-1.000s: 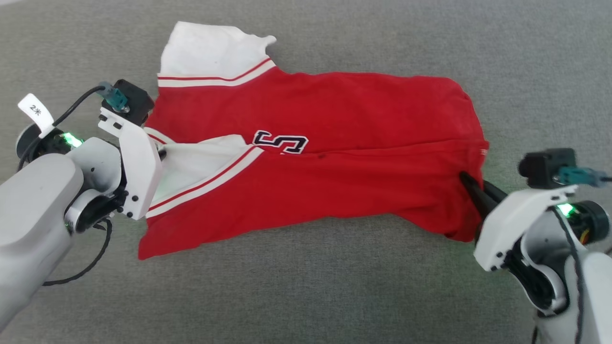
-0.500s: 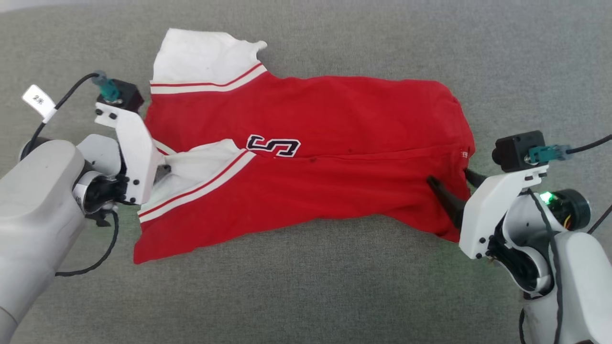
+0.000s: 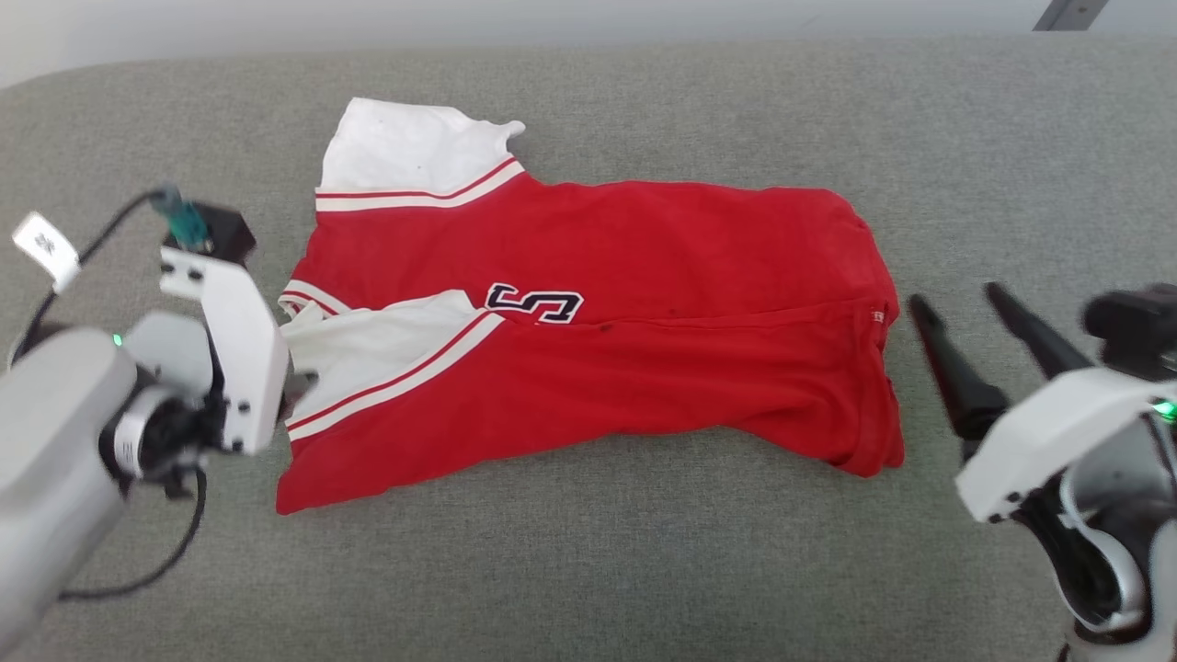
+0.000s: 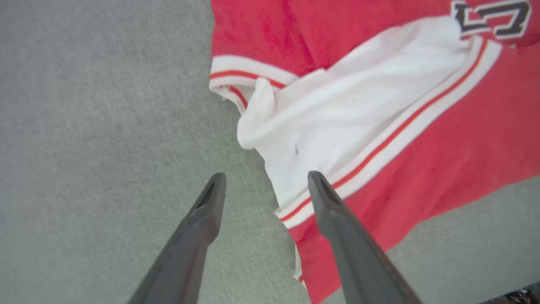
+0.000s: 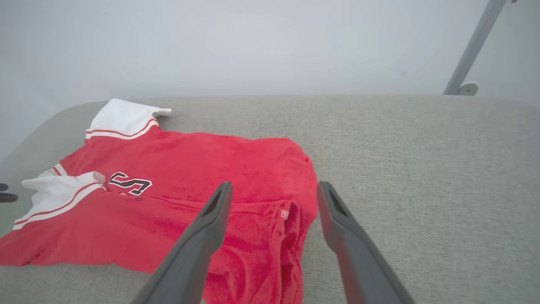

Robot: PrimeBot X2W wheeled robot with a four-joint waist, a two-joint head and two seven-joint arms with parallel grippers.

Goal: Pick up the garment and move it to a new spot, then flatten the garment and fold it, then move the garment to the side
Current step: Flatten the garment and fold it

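Garment (image 3: 598,303): we saw it lying folded on the grey pad (image 3: 588,570), white sleeves at its left end.
Left gripper (image 4: 265,176): beside the lower sleeve, fingers apart, empty; one finger over the white cuff.
Right gripper (image 3: 954,296): we logged it just off the hem, fingers apart, empty, pointing up-left.

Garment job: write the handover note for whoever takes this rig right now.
The garment lies on the gray cushion, folded lengthwise, one white sleeve laid on top, the other sticking out at the far edge.
The left pincer is open and empty at the sleeve end; one finger overlaps the cloth in its wrist view, contact unclear.
The right pincer is open and empty, just off the hem end, apart from the cloth.
Done: apparently a first fold.
Left: probably tuck the loose sleeve, fold again, move it aside.
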